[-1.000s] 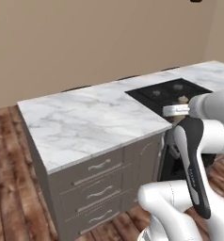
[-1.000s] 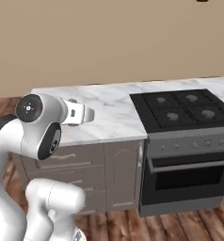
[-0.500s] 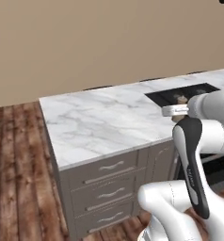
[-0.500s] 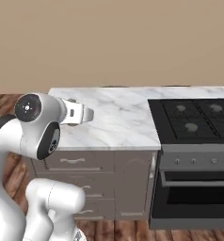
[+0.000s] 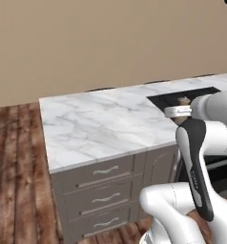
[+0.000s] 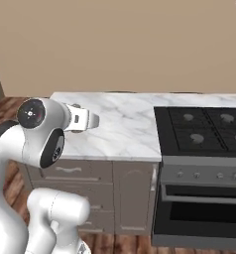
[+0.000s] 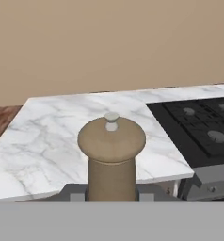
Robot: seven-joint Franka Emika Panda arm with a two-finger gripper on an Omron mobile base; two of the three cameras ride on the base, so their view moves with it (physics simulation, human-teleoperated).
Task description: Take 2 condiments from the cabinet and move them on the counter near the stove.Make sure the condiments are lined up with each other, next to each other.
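Shaker [image 7: 112, 160] first: tan, wooden-looking, with a rounded head and a small pale knob on top, standing upright right in front of the hand camera, its lower body sunk between the two dark fingertips [image 7: 143, 190] of the gripper [image 7: 111, 193], which is clamped on it. It hangs in the air on the near side of the counter [image 7: 48, 136], above the floor side of the marble's front edge. From the left base view a sliver of the same tan head [image 5: 184, 101] peeks over the white wrist. The counter [image 5: 96, 126] is a white marble slab with grey veins, sitting over grey drawers [image 5: 103, 190] with curved silver handles. To its right, flush against it, lies the black stove [image 6: 204, 131] with round burners, and below that a dark oven front [image 6: 202, 211] crossed by a bar handle. The white arm [image 6: 43, 134] reaches across from the near left in the right base view. Behind everything runs a plain beige wall [image 6: 120, 44], and wooden floor [image 5: 13, 167] shows to the left of the drawers.
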